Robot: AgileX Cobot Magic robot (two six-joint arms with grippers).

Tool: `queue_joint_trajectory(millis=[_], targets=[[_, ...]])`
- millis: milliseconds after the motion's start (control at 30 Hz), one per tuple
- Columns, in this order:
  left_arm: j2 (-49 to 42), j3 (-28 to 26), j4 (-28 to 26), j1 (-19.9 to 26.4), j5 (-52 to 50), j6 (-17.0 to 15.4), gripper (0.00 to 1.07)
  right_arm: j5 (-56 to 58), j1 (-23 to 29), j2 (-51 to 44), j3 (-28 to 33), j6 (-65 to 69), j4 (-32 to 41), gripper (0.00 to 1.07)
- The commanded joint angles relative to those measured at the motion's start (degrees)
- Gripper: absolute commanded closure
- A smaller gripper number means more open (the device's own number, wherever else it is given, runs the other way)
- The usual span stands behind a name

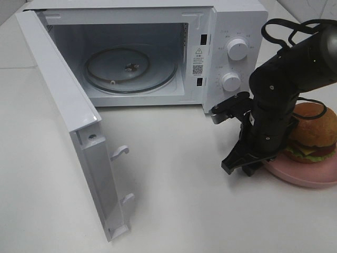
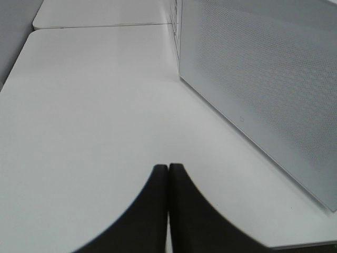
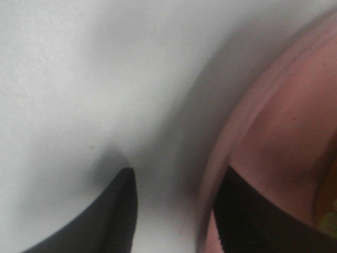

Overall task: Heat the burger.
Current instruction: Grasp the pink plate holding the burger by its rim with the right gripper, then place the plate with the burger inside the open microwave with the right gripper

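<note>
The burger [image 1: 314, 133], with a golden bun, lettuce and cheese, sits on a round pink plate [image 1: 303, 179] at the right of the table. My right gripper [image 1: 243, 167] points down at the plate's left rim. In the right wrist view it [image 3: 176, 182] stands open astride the pink rim [image 3: 253, 121], one finger on the table side and the other over the plate. A gap shows between the outer finger and the rim. My left gripper [image 2: 168, 171] is shut with nothing in it, low over bare table; the exterior view does not show it.
The white microwave [image 1: 231, 31] stands at the back with its door [image 1: 68, 116] swung wide open to the left. A glass turntable [image 1: 129, 68] lies inside. A white perforated microwave panel [image 2: 263, 79] stands close beside my left gripper.
</note>
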Motion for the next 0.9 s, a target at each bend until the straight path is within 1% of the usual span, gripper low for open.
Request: queue_joint_trajectory(millis=[33, 67, 133, 467, 733, 833, 867, 900], targets=[[-1.2, 0.2, -0.4, 0.1, -0.7, 0.1, 1.06, 1.1, -0.1, 1.0, 0.3, -0.2, 1.3, 0.94], [-1.2, 0.2, -0.4, 0.1, -0.7, 0.1, 1.06, 1.1, -0.1, 1.0, 0.3, -0.2, 1.3, 0.94], [-1.2, 0.2, -0.4, 0.1, -0.7, 0.1, 1.06, 1.3, -0.1, 0.9, 0.3, -0.6, 1.3, 1.07], [-1.2, 0.2, -0.4, 0.1, -0.7, 0.1, 1.06, 2.1, 0.0, 0.9, 0.3, -1.5, 1.3, 1.07], [-1.2, 0.2, -0.4, 0.1, -0.7, 0.1, 1.06, 4.9, 0.1, -3.0, 0.3, -2.6, 1.4, 1.07], [-1.2, 0.2, -0.4, 0.1, -0.7, 0.1, 1.06, 5.4, 1.5, -5.6, 0.3, -2.6, 1.0, 1.07], [-1.2, 0.2, -0.4, 0.1, -0.7, 0.1, 1.06, 6.4, 3.4, -6.9, 0.3, -2.6, -0.3, 1.07], [-1.2, 0.2, -0.4, 0.1, -0.7, 0.1, 1.06, 6.4, 3.4, -6.9, 0.3, -2.6, -0.3, 1.07]])
